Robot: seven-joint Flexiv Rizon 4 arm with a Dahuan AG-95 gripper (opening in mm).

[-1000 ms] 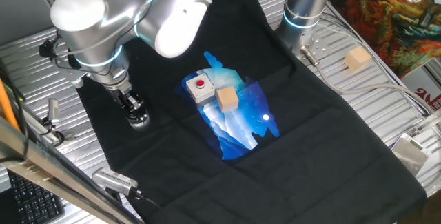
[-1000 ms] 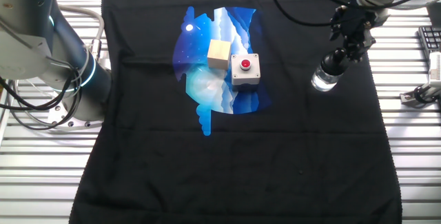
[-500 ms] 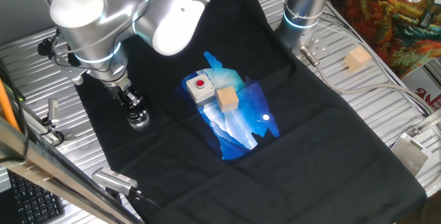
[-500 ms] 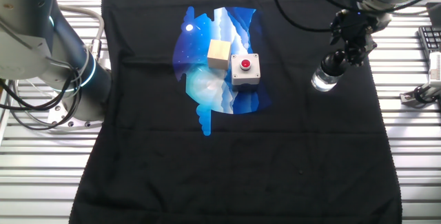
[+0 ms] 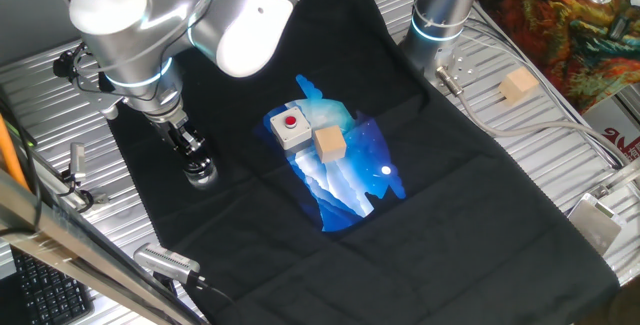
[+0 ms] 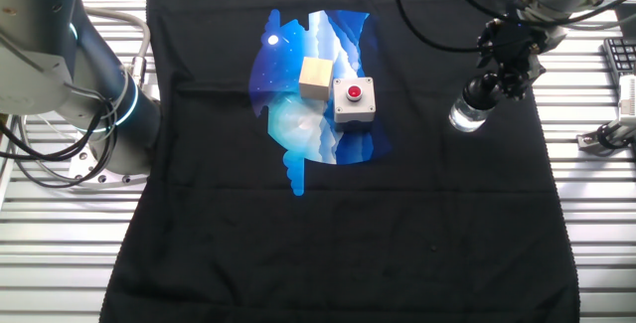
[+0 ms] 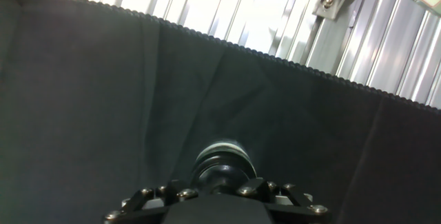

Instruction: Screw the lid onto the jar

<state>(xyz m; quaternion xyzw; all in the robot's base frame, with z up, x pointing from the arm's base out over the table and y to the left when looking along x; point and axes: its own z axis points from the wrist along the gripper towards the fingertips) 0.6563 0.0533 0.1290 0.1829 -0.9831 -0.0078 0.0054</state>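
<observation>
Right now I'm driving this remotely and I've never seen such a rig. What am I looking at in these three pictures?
These are two silver robot arms at a table covered by a black cloth. Two pictures come from fixed cameras on different sides; the third looks along the fingers from the hand.

The hand is down over the jar, a small clear glass standing on the cloth. The black lid sits on top of the jar, between the fingers. Whether the fingers are pinching it I cannot tell.

On the blue print mid-cloth lie a grey box with a red button and a wooden cube. A second cube sits off the cloth.
</observation>
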